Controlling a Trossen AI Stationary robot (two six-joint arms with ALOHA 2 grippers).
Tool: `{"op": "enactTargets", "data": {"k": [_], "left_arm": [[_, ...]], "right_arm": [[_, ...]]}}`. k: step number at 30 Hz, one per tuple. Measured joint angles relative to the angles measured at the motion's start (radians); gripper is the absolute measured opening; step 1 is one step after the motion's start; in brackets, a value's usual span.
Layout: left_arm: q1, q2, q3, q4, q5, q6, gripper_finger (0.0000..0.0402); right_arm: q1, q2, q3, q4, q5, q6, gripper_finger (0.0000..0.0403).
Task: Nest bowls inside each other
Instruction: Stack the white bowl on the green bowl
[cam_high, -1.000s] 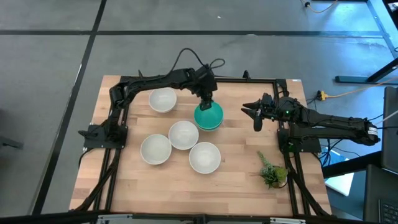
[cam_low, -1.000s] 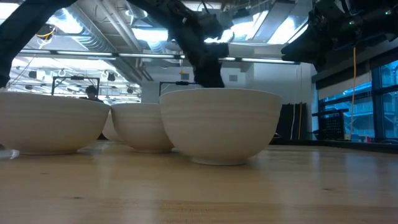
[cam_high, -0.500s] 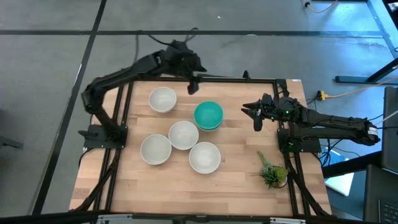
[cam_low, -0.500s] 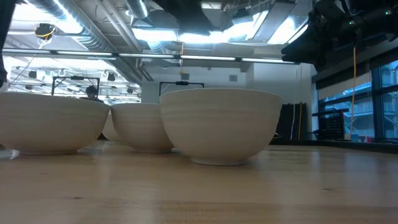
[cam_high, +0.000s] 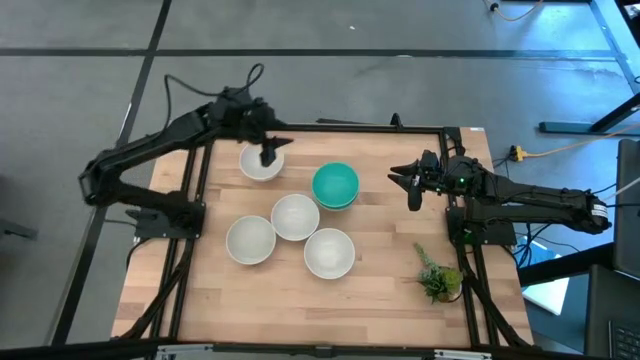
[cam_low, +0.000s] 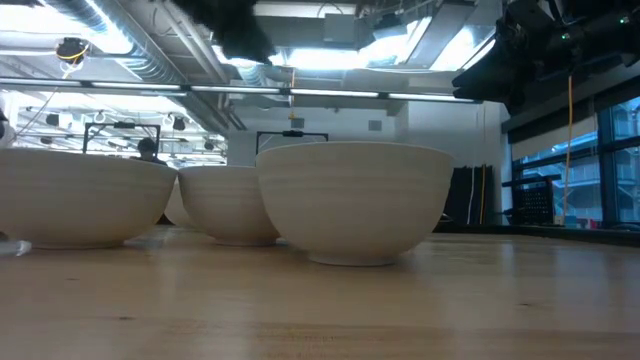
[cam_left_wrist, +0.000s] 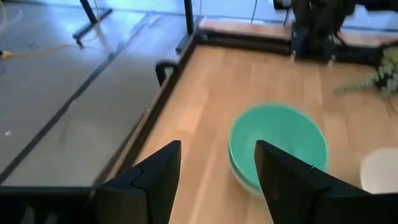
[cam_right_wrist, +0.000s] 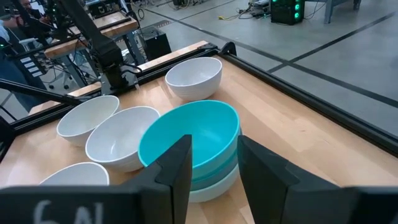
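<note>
Bowls sat on the wooden table (cam_high: 380, 290) in two groups: a nested stack topped by a bright turquoise bowl (cam_high: 335, 184), with a paler bowl's rim showing beneath it, and four loose white bowls. One white bowl (cam_high: 260, 161) lay directly under the left gripper (cam_high: 268, 154), near the table's far left corner. The other three white bowls formed a close cluster between the two arms: one (cam_high: 295, 216) just beside the turquoise stack, one (cam_high: 250, 239) to its left, and one (cam_high: 329, 252) nearest the front edge. The left jaws were partly open and held nothing, hovering above the far white bowl. The right gripper (cam_high: 412, 186) waited well apart on the other side of the stack, its jaws partly parted and empty. Judging by this layout, the step in hand seemed to be drawing the empty left arm back from the turquoise stack towards its rest. The next move would call for folding the left arm back to its rest, leaving the bowls where they were. All the bowls looked small, round and smooth, of like size, with glossy glazed walls that might slip in a loose grip. A small green plant sprig (cam_high: 437, 275) lay near the right arm's base.
</note>
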Motion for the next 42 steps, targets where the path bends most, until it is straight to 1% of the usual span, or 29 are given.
{"op": "enactTargets", "data": {"k": [3,6,10,14,19,21,24,29,31,34,36,38,42], "left_arm": [[0.0,-0.083,-0.08,-0.029,0.0,-0.011,0.0199],[0.0,-0.143,-0.138,-0.09,0.0,-0.055,0.0199],[-0.014,-0.199,-0.198,-0.15,-0.001,-0.1,0.0199],[-0.023,-0.223,-0.243,-0.227,-0.005,-0.109,0.0199],[-0.049,-0.209,-0.276,-0.329,-0.123,-0.159,0.0199],[-0.071,-0.2,-0.289,-0.354,-0.151,-0.16,0.0199],[-0.114,-0.189,-0.311,-0.347,-0.179,-0.158,0.0199],[-0.2,-0.16,-0.345,-0.35,-0.304,-0.125,0.0199],[-0.231,-0.147,-0.353,-0.337,-0.347,-0.089,0.0199],[-0.266,-0.132,-0.368,-0.31,-0.375,-0.035,0.0199],[-0.278,-0.118,-0.376,-0.287,-0.387,-0.027,0.0199],[-0.28,-0.105,-0.387,-0.284,-0.407,-0.027,0.0199],[-0.27,-0.069,-0.397,-0.262,-0.41,-0.027,0.0199]], "right_arm": [[0.0,0.0,0.0,0.0,0.0,-0.002,0.0129],[0.0,0.0,0.0,0.0,0.0,-0.002,0.0129],[0.0,0.0,0.0,0.0,0.0,-0.004,0.0129],[0.0,0.0,0.0,0.0,0.0,-0.006,0.0129],[0.0,0.0,0.0,0.0,0.0,-0.005,0.0129],[0.0,0.0,0.0,0.0,0.0,-0.003,0.0129],[0.0,0.0,0.0,0.0,0.0,-0.003,0.0129],[0.0,0.0,0.0,0.0,0.0,0.001,0.0129],[0.0,0.0,0.0,0.0,0.0,0.0,0.0129],[0.0,0.0,0.0,0.0,0.0,0.001,0.0129],[0.0,0.0,0.0,0.0,0.0,0.001,0.0129],[0.0,0.0,0.0,0.0,0.0,0.001,0.0129],[0.0,0.001,0.0,0.0,0.0,0.001,0.0129]]}}
